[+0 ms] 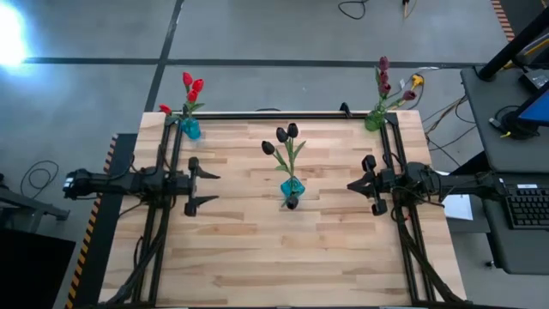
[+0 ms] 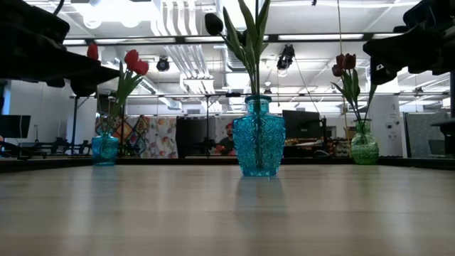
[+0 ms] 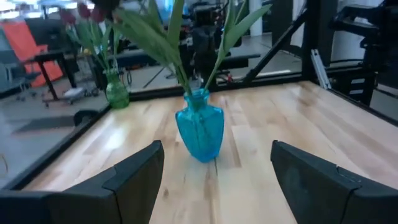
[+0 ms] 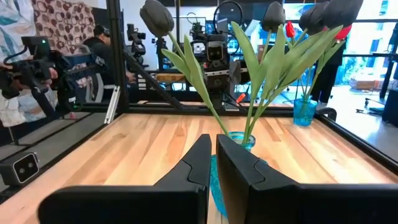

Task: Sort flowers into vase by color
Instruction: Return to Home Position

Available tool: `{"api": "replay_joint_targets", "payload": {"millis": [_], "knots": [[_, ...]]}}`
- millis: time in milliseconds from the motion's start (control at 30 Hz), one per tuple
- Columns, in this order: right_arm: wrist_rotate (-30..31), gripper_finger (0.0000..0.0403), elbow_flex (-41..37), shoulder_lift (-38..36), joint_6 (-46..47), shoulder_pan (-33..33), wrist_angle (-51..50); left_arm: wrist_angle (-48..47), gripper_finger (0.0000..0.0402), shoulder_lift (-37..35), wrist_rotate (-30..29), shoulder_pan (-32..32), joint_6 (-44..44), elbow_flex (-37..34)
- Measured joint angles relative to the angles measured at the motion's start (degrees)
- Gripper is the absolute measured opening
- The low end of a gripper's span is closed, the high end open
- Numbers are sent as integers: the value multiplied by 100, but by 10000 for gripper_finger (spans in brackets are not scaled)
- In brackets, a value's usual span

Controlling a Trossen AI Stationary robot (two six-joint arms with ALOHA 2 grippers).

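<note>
Three vases on the table (image 1: pixel 257 257): a blue vase (image 1: pixel 190 129) at the upper left of the high view, a teal vase (image 1: pixel 291 187) at centre, a green vase (image 1: pixel 374 121) at the upper right.

Flowers, counted:
- Red flowers (image 1: pixel 193 86): four heads in the blue vase.
- Black flowers (image 1: pixel 283 136): four in the teal vase.
- Maroon flowers (image 1: pixel 383 77): at least three in the green vase; exact count unclear.

My left pincer (image 1: pixel 214 189) hangs left of centre, level, pointing at the teal vase, fingers wide apart and holding nothing. My right pincer (image 1: pixel 350 184) faces it from right of centre, fingers together and holding nothing.
</note>
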Motion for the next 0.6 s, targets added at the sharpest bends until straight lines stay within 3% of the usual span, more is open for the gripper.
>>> {"api": "replay_joint_targets", "payload": {"millis": [233, 600], "knots": [[-1, 18, 0, 0, 0, 0, -17, -30, 281, -198, 1006, 9, 1114, 0], [-1, 18, 0, 0, 0, 0, -43, -13, 281, -321, 1088, 762, 1672, 0]]}}
